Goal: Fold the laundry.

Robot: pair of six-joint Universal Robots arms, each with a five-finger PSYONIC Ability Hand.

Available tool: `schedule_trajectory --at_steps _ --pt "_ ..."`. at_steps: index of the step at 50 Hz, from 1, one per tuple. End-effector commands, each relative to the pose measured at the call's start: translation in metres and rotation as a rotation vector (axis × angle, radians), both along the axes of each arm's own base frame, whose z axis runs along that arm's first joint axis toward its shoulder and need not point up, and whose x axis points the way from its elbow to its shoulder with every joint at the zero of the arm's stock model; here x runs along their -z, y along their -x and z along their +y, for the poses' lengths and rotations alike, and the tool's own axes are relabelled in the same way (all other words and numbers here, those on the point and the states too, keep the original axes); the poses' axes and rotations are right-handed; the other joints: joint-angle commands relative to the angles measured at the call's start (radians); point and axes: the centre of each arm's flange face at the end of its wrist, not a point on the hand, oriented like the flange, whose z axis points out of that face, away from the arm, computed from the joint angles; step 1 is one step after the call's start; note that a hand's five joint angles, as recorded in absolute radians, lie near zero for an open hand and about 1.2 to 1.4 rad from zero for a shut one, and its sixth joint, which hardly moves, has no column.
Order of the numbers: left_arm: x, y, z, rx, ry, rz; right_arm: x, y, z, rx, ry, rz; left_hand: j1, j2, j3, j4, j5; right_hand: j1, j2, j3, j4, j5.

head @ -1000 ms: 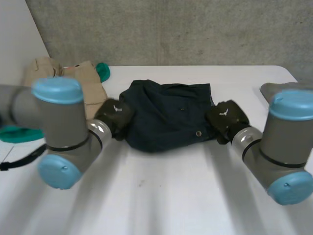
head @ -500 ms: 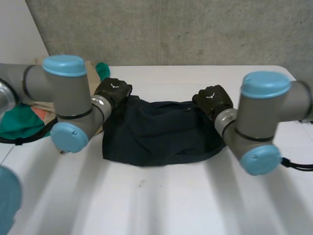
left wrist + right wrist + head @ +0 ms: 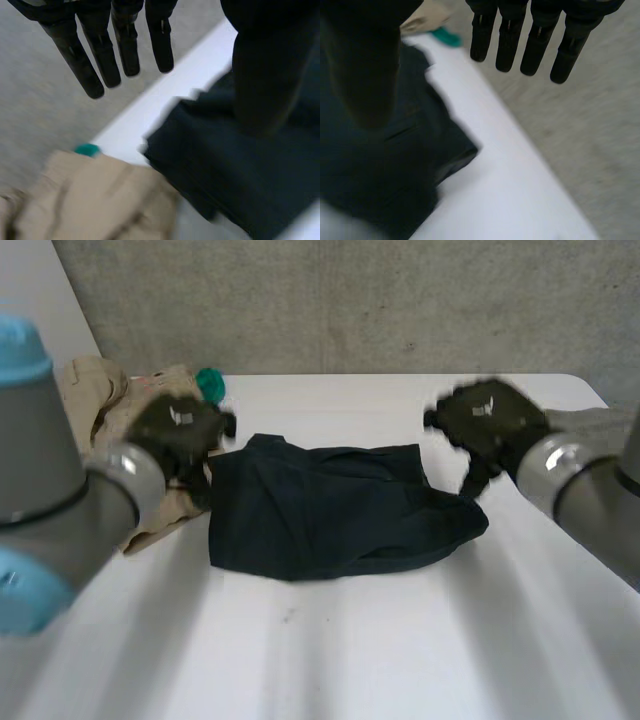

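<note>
I see the dark blue cloth (image 3: 330,510) lying flat in the middle of the white desk (image 3: 350,640). My left hand (image 3: 180,430) is by its far left corner, fingers (image 3: 102,55) straight, holding nothing. My right hand (image 3: 490,420) is by its far right corner, fingers (image 3: 507,40) straight too, holding nothing. A tan pile of clothes (image 3: 105,390) with a green bit (image 3: 211,383) sits far left. A grey cloth (image 3: 600,425) lies at the right edge. A grey wall (image 3: 350,300) stands behind the desk.

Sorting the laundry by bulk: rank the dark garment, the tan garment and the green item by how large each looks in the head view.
1. dark garment: largest, spread across the middle of the table.
2. tan garment: smaller, but partly hidden behind the left arm, so its full extent is unsure.
3. green item: smallest, a bit peeking out beside the tan garment.
</note>
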Motion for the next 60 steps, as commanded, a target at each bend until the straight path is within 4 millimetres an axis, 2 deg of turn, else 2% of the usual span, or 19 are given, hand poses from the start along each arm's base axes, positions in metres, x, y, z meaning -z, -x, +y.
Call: schedule_trajectory --at_steps 1,7,13,15,17,18,19,22,25,29,33,35,37,40,41,48,52,54,60 --pt "0.057 -0.005 0.027 0.053 -0.195 -0.069 0.045 0.018 0.014 -0.076 -0.136 0.103 0.062 0.077 0.079 0.077 0.076 0.102 0.112 0.106 0.105 0.098" --pt "0.101 0.009 0.005 0.055 -0.233 -0.102 0.090 0.012 -0.004 -0.082 -0.036 0.081 -0.147 -0.132 -0.130 -0.132 -0.133 0.064 0.074 0.068 0.067 0.060" --pt "0.123 0.025 -0.015 0.051 -0.183 -0.125 0.120 0.005 -0.022 -0.078 0.052 0.049 -0.165 -0.149 -0.148 -0.149 -0.151 0.093 0.103 0.097 0.096 0.089" --pt "0.128 0.031 -0.021 0.050 -0.142 -0.146 0.128 0.002 -0.029 -0.068 0.069 0.036 -0.121 -0.105 -0.104 -0.105 -0.107 0.245 0.255 0.250 0.248 0.241" --pt "0.132 0.035 -0.024 0.053 -0.115 -0.165 0.129 0.002 -0.034 -0.055 0.086 0.028 -0.016 0.000 0.001 0.000 -0.002 0.468 0.477 0.472 0.470 0.464" --pt "0.135 0.039 -0.026 0.051 -0.083 -0.185 0.129 0.001 -0.037 -0.039 0.094 0.020 0.154 0.169 0.171 0.169 0.168 0.824 0.833 0.828 0.826 0.819" --pt "0.135 0.041 -0.027 0.051 -0.065 -0.192 0.127 0.001 -0.039 -0.030 0.099 0.016 0.269 0.284 0.286 0.284 0.283 0.932 0.942 0.937 0.935 0.928" --pt "0.133 0.046 -0.029 0.056 -0.002 -0.216 0.121 0.003 -0.041 0.004 0.097 -0.011 0.916 0.931 0.933 0.931 0.930 0.933 0.943 0.938 0.936 0.929" --pt "0.120 0.047 -0.031 0.050 0.058 -0.216 0.108 0.003 -0.040 0.013 0.107 -0.045 0.918 0.934 0.935 0.934 0.932 0.933 0.943 0.938 0.936 0.929" --pt "0.077 0.044 -0.033 0.007 0.174 -0.157 0.072 0.001 -0.036 0.009 0.158 -0.099 0.918 0.934 0.935 0.934 0.932 0.933 0.943 0.938 0.936 0.929" --pt "-0.006 0.031 -0.027 -0.030 0.332 -0.019 0.022 0.002 -0.030 -0.002 0.227 -0.141 0.918 0.934 0.935 0.934 0.932 0.933 0.943 0.938 0.936 0.929" --pt "-0.037 0.026 -0.021 -0.030 0.385 0.033 0.005 0.002 -0.027 -0.004 0.244 -0.156 0.918 0.934 0.935 0.934 0.932 0.933 0.943 0.938 0.936 0.929" --pt "-0.080 0.017 -0.010 -0.022 0.454 0.103 -0.025 0.003 -0.024 -0.012 0.278 -0.194 0.918 0.934 0.935 0.934 0.932 0.933 0.943 0.938 0.936 0.929" --pt "-0.117 0.007 0.004 -0.008 0.493 0.156 -0.057 0.005 -0.022 -0.015 0.316 -0.242 0.918 0.934 0.935 0.934 0.932 0.933 0.943 0.938 0.936 0.929" --pt "-0.142 -0.001 0.014 -0.003 0.517 0.194 -0.079 0.006 -0.021 -0.018 0.344 -0.280 0.918 0.934 0.935 0.934 0.932 0.933 0.943 0.938 0.936 0.929" --pt "-0.235 -0.032 0.049 -0.011 0.635 0.372 -0.165 0.012 -0.012 -0.034 0.438 -0.454 0.918 0.934 0.935 0.934 0.932 0.933 0.943 0.938 0.936 0.929" --pt "-0.263 -0.041 0.052 -0.030 0.690 0.427 -0.184 0.012 -0.011 -0.053 0.434 -0.508 0.918 0.934 0.935 0.934 0.932 0.933 0.943 0.938 0.936 0.929" --pt "-0.264 -0.039 0.045 -0.037 0.685 0.425 -0.184 0.012 -0.014 -0.051 0.424 -0.517 0.918 0.934 0.935 0.934 0.932 0.933 0.943 0.938 0.936 0.929" --pt "-0.236 -0.021 -0.001 -0.060 0.605 0.382 -0.150 0.000 -0.040 -0.023 0.332 -0.494 0.918 0.934 0.935 0.934 0.932 0.933 0.943 0.938 0.936 0.929"
